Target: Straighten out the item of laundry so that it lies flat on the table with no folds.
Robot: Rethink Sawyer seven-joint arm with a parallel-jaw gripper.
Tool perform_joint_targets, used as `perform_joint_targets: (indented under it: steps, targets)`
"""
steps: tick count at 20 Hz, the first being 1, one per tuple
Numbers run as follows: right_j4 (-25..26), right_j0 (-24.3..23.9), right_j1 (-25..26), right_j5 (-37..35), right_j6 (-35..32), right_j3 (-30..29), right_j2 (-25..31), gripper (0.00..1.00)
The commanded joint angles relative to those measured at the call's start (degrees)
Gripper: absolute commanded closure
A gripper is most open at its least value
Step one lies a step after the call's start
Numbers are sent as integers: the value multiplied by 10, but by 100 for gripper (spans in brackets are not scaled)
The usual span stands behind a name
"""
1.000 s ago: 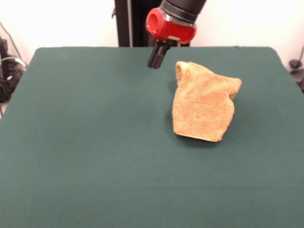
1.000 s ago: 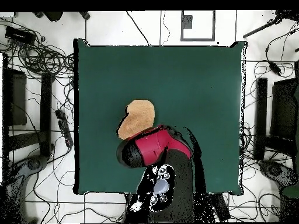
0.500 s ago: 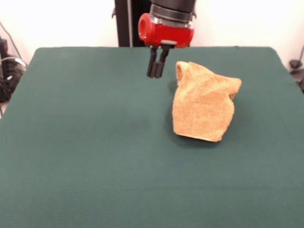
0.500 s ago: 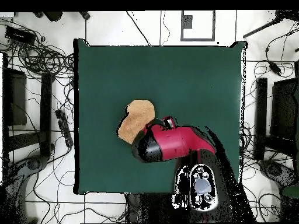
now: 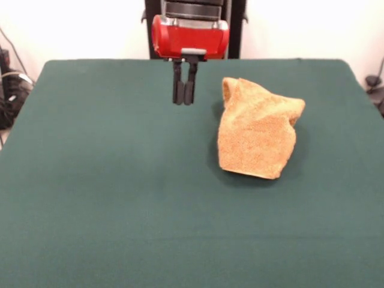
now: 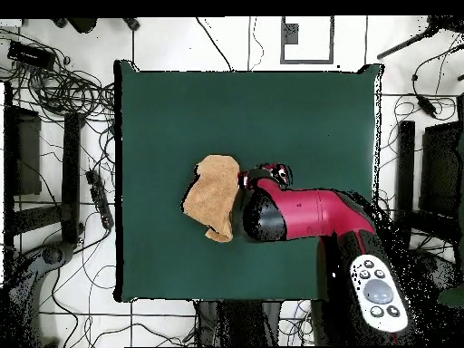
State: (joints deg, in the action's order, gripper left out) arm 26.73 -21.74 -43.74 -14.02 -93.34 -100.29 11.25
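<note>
The tool (image 5: 183, 100), fingers pressed together and holding nothing, has slid leftward in the front view, away from the towel (image 5: 258, 130). The towel has not moved: it sits right of centre on the green worktop (image 5: 108, 198), bunched and folded over itself, so the straightening is not yet begun

Golden-orange towel (image 5: 258, 135), dk green table (image 5: 108, 198), red/blk arm (image 5: 189, 35)
</note>
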Motion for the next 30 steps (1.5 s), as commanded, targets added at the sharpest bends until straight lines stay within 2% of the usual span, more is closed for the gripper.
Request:
perform_joint_targets:
  steps: [1,7,13,16,19,26,30]
  targets:
    - [-16,0,26,-46,14,-2,120,100]
    - [-23,17,87,-120,31,73,122,100]
    - [-9,42,153,-253,76,157,103,100]
    - [1,44,170,-274,89,182,108,100]
    - [15,32,171,-264,121,190,133,100]
    - [44,31,189,-290,136,209,135,100]
    - [54,18,189,-250,139,201,150,100]
